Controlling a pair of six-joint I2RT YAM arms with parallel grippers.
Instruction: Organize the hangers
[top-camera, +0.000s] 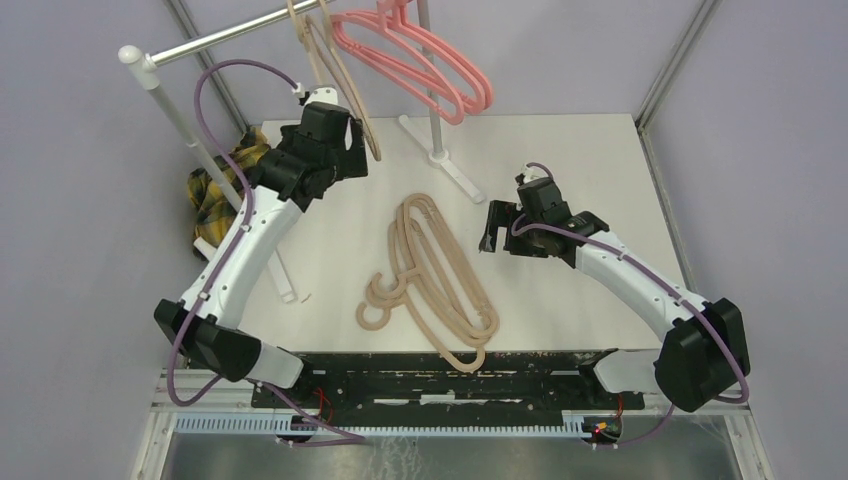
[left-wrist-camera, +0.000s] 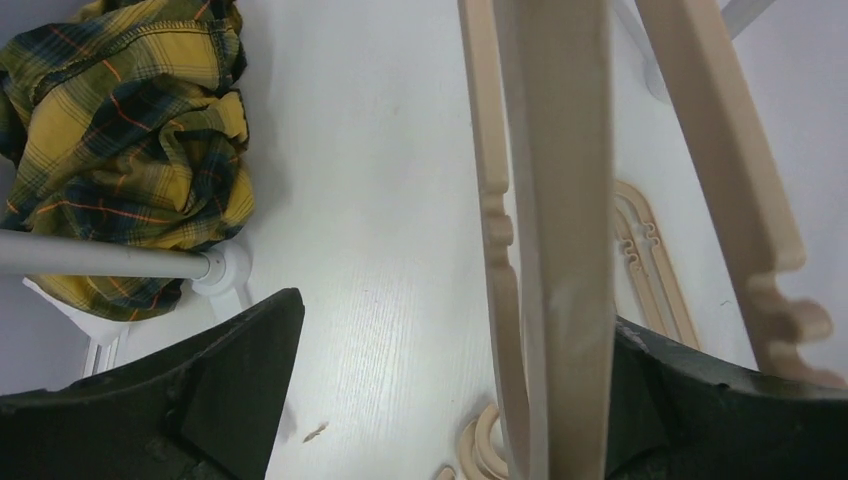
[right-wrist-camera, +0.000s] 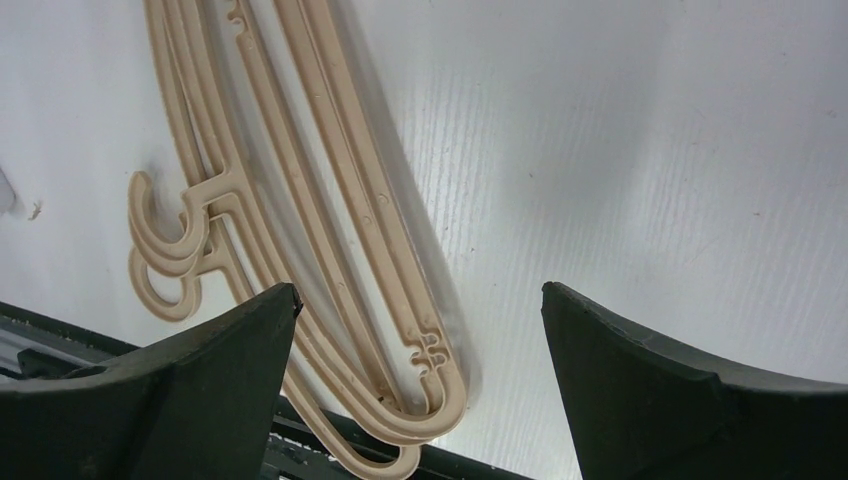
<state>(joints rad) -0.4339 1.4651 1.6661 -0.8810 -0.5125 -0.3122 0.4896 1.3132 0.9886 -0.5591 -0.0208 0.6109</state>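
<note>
Left end effector (left-wrist-camera: 455, 310) raised close under the rail (top-camera: 220, 40), jaws spread wide and clamped on nothing; a beige hanger (left-wrist-camera: 560, 200) running down between the fingers and lying against the right-hand one, apparently hung from the rail rather than carried (hook itself outside the wrist view). Right end effector (right-wrist-camera: 420, 290) likewise wide open and empty, low over the desk (top-camera: 580, 170), well forward of the rail and just beside the loose pile. On the rail: a bunch of pink hangers (top-camera: 430, 60) along its right-hand stretch, and a few beige ones further left, beside the left arm, exact count hard to read through the overlap. Below and forward of the rail: a pile of beige hangers (top-camera: 435, 275) flat on the desk, nested together, hooks toward the left arm's side. Under the rail's left end, plaid cloth (top-camera: 212, 190) bunched at the desk's edge, no part of the job. By judgement, somewhere near half done: pinks up, some beige up, the pile on the desk yet to be lifted and hooked on, probably one at a time. Likely next: a grasp on the topmost hanger of that pile.
</note>
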